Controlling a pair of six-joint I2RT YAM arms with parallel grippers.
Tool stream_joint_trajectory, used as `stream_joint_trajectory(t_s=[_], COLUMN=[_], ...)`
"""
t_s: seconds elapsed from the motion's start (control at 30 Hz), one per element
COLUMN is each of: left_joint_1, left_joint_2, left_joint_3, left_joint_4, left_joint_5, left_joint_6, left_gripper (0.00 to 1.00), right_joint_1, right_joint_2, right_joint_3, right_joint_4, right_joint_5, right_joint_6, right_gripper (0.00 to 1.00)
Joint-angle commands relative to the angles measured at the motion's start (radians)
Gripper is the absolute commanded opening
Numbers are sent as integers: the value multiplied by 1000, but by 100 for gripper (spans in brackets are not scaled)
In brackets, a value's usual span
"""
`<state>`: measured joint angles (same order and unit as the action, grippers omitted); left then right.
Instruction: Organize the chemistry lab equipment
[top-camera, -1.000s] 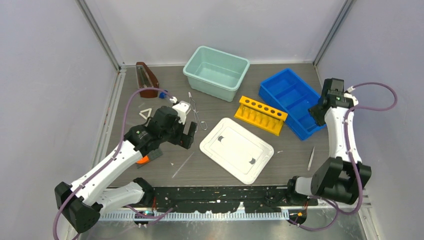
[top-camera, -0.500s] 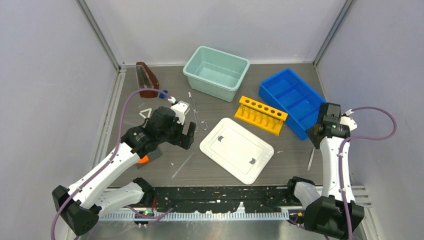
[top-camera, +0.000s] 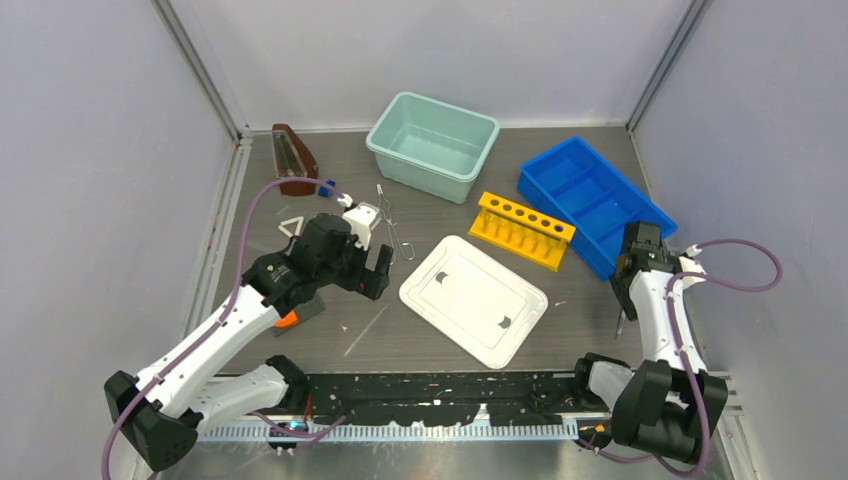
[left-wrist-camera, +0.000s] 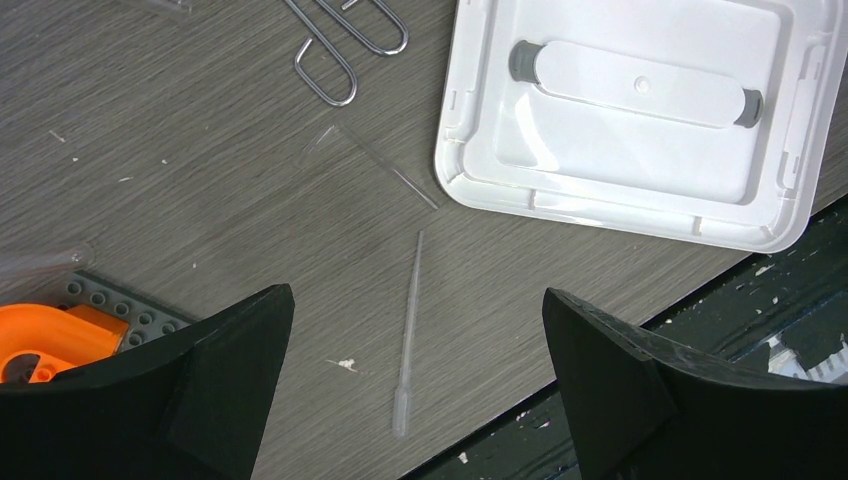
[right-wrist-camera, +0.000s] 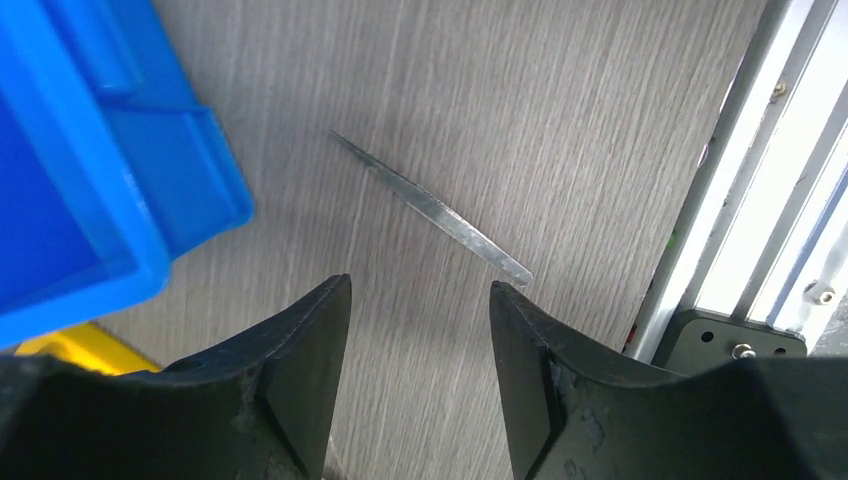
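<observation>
My left gripper (top-camera: 374, 272) is open and empty above the table; in the left wrist view (left-wrist-camera: 415, 300) a thin clear pipette (left-wrist-camera: 408, 335) lies between its fingers, and it also shows from above (top-camera: 367, 329). A second clear rod (left-wrist-camera: 385, 172) lies beside the white lid. Silver wire tongs (top-camera: 391, 226) lie beyond it, also in the left wrist view (left-wrist-camera: 340, 45). A white triangle (top-camera: 291, 226) and a blue knob (top-camera: 326, 187) lie at the left. My right gripper (top-camera: 626, 292) is open and empty over a slim metal strip (right-wrist-camera: 432, 208), which also shows from above (top-camera: 622, 318); the strip lies just ahead of the fingertips (right-wrist-camera: 420, 290).
A teal bin (top-camera: 432, 145) stands at the back. A blue divided tray (top-camera: 590, 200) and a yellow tube rack (top-camera: 522, 230) are at the right. A white lid (top-camera: 472, 298) lies in the middle. A brown stand (top-camera: 293, 160) is at the back left. An orange piece on a grey plate (top-camera: 292, 318) is under my left arm.
My right arm has swung from over the blue tray toward the near right and lowered over the metal strip. The left arm has barely moved.
</observation>
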<state>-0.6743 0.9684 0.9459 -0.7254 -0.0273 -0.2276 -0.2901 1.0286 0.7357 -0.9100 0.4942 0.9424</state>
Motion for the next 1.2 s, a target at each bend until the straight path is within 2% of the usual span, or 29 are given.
stream_joint_trajectory(t_s=[0.0,0.43,0.7,0.9,1.03,1.1,1.17], left_joint_1=[-4,-4,-4,-4,-4,-5,-4], left_joint_2=[-1,2,18,21,21,21,20], left_joint_3=[17,16,21,23,24,24,26], left_joint_4=[22,21,19,20,17,16,14], left_joint_5=[17,2,3,3,-2,-12,-20], left_joint_6=[-1,1,2,4,4,2,2], left_gripper=[100,100,100,100,100,100,100], right_joint_1=[-12,-112,-137,-141,-145,-145,-146], right_joint_2=[38,185,215,267,293,294,288], right_joint_3=[-38,-73,-116,-122,-112,-110,-111], right_joint_4=[69,228,331,361,362,361,358], right_joint_5=[80,12,-84,-95,-101,-102,-97], right_joint_6=[92,-15,-66,-68,-72,-73,-68], right_gripper=[61,67,65,62,58,50,34])
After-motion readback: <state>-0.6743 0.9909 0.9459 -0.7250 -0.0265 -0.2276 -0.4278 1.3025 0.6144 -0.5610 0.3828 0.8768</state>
